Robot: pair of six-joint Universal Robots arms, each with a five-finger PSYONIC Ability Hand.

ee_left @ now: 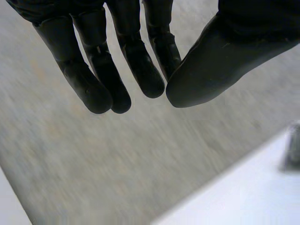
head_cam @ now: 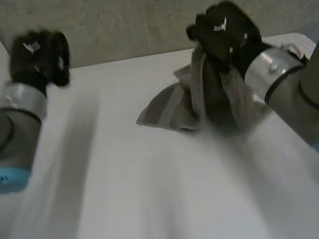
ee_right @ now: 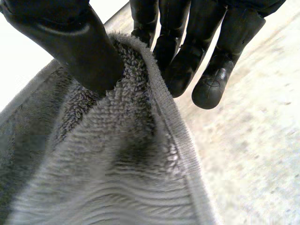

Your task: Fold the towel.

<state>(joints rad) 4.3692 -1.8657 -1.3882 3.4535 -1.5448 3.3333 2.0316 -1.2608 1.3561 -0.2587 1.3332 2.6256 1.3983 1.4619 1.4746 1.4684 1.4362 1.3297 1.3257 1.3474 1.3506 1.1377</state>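
Plainly, the right robot hand (ee_right: 79,47) is closed on the towel (ee_right: 117,154). In its wrist view the thumb presses one face of the cloth just under a hemmed edge. The fingers (ee_right: 187,65) stand behind the other face, so the fold is pinched between them. The thumb hides how much cloth lies inside the grip. The towel is grey terry, looped and nubbly, with a flat stitched hem and ribbed bands lower down.

In the head view the same hand (head_cam: 224,27) is raised over the far right part of the white tabletop (head_cam: 161,204). The towel (head_cam: 170,109) hangs from it in a bunched column, and its lower part spreads as a flat flap towards the middle. The right arm (head_cam: 318,88) covers the towel's near right side.

The left robot hand (head_cam: 37,57) is held up at the far left, well apart from the towel. Its wrist view shows its fingers (ee_left: 93,84) nearly straight with the thumb close by, holding nothing. Beyond them lies a speckled grey surface (ee_left: 117,159) and a strip of tabletop, where a dark shape (ee_left: 293,145) is cut off and too blurred to name.
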